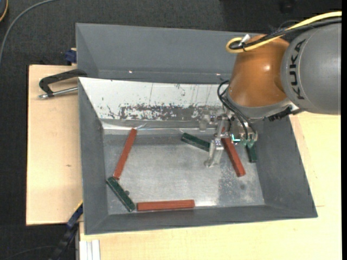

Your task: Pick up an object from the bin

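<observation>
Green stick [120, 194] beside front red stick [165, 205]

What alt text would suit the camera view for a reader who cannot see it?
The arm's gripper is low in the right of the grey bin, between a red stick and a dark green stick. Farther left lie a slanted red stick, a short green stick and a long red stick.
</observation>
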Robot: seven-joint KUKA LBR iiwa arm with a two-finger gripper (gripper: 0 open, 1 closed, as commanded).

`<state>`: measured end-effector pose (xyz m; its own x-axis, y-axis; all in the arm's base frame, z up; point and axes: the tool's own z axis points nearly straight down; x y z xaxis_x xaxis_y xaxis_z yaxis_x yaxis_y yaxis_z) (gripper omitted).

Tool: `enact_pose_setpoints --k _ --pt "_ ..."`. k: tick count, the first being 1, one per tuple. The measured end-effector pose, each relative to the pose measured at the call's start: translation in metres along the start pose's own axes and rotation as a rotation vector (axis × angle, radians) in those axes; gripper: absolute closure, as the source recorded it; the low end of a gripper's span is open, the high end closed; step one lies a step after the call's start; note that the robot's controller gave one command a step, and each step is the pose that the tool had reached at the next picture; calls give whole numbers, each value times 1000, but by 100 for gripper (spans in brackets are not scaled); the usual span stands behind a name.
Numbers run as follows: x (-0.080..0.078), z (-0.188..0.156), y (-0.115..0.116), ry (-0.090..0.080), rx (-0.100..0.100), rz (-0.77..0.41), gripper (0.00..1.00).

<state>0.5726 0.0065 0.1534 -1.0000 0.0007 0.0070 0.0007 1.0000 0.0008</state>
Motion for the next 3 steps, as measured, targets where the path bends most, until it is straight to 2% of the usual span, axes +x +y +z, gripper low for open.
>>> enact_pose_setpoints --k 1,2,3 --pt "-20 87 -2 -1 -1 103 0" --pt "-22 82 -2 -7 -1 102 100" --pt "-21 -83 14 -23 0 -20 100"
